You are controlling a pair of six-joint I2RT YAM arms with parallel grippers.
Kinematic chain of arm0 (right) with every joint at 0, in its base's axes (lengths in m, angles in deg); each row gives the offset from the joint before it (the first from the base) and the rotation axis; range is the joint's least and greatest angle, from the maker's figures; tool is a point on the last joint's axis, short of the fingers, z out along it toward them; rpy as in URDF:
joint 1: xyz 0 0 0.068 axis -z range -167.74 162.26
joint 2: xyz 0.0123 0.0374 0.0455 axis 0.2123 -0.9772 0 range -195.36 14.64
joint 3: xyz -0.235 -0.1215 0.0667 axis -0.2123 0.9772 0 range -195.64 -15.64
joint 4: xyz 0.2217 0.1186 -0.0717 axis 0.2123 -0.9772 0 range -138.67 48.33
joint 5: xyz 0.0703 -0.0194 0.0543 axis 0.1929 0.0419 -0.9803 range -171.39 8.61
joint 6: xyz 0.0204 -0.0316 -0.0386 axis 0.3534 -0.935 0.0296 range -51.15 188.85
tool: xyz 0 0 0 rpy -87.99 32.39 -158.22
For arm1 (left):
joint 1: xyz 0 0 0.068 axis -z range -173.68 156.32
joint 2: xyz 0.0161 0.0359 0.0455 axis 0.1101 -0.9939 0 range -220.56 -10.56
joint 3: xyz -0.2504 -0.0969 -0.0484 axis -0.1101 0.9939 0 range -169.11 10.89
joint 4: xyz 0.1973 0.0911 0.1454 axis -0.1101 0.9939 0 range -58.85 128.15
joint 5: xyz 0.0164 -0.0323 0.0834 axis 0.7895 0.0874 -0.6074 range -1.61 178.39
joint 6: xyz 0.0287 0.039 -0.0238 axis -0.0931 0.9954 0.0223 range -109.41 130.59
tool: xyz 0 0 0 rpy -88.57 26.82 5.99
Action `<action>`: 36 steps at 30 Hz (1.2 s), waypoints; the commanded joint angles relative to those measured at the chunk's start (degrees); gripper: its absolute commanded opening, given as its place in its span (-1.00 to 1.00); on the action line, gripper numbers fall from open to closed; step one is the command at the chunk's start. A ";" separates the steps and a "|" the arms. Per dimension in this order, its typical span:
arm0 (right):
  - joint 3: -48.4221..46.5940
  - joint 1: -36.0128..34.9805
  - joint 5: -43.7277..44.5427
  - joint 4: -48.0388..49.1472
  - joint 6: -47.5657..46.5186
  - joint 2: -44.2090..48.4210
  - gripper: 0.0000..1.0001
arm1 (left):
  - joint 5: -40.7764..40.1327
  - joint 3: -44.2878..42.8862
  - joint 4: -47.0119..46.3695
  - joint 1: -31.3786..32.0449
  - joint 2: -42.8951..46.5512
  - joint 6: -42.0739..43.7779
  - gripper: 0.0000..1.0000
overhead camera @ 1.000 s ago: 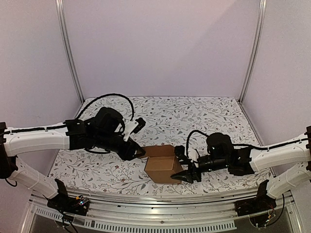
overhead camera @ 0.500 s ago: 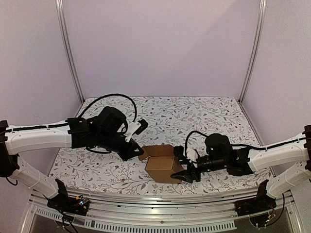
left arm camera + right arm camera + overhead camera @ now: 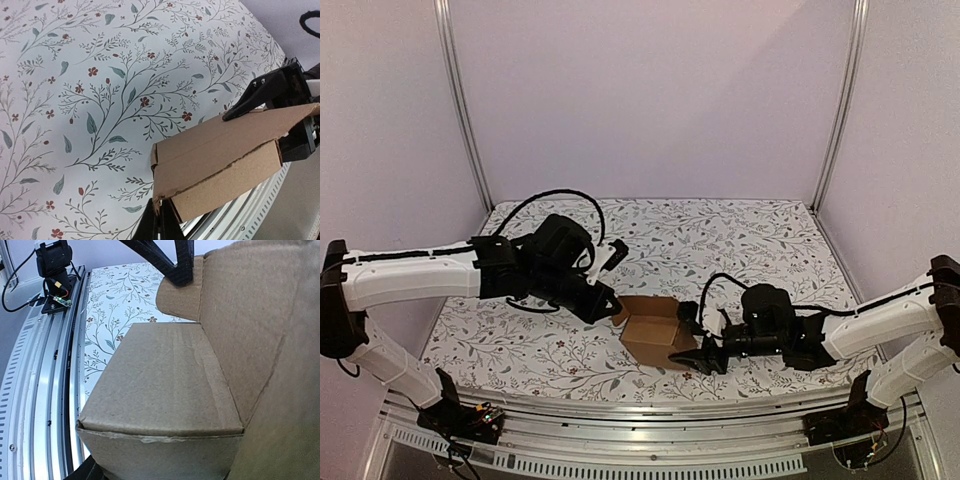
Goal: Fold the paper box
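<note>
A: Box location?
B: The paper box is held above the floral-print tablecloth near the front edge, between the two arms. It is matte brown cardboard with crisp creases and slightly ragged cut edges. The top is open and one flap stands up.
A: Left gripper?
B: The left gripper is clenched on a thin flap at the box's left rear corner. In the wrist view, its black fingers pinch the cardboard edge.
A: Right?
B: The right gripper is spread wide at the box's right side, one finger high and one low, clamping the box. Contact with the wall: yes.
</note>
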 commanded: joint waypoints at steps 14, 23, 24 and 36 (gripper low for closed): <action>4.19 -2.97 15.71 29.99 1.34 -15.81 -0.29 | 0.48 -2.48 -3.66 1.79 -6.41 -6.36 -1.00; 4.48 -3.25 16.14 31.09 1.81 -17.15 -0.28 | -4.47 -1.14 -2.24 3.14 -7.80 -5.41 -1.00; 4.51 -3.23 16.14 31.17 1.83 -17.30 -0.28 | -5.31 -1.26 -1.65 3.34 -7.87 -5.07 -1.00; 5.81 -3.39 18.02 35.03 5.20 -18.75 -0.09 | -9.78 -1.32 -1.09 7.47 -10.52 -5.83 -1.00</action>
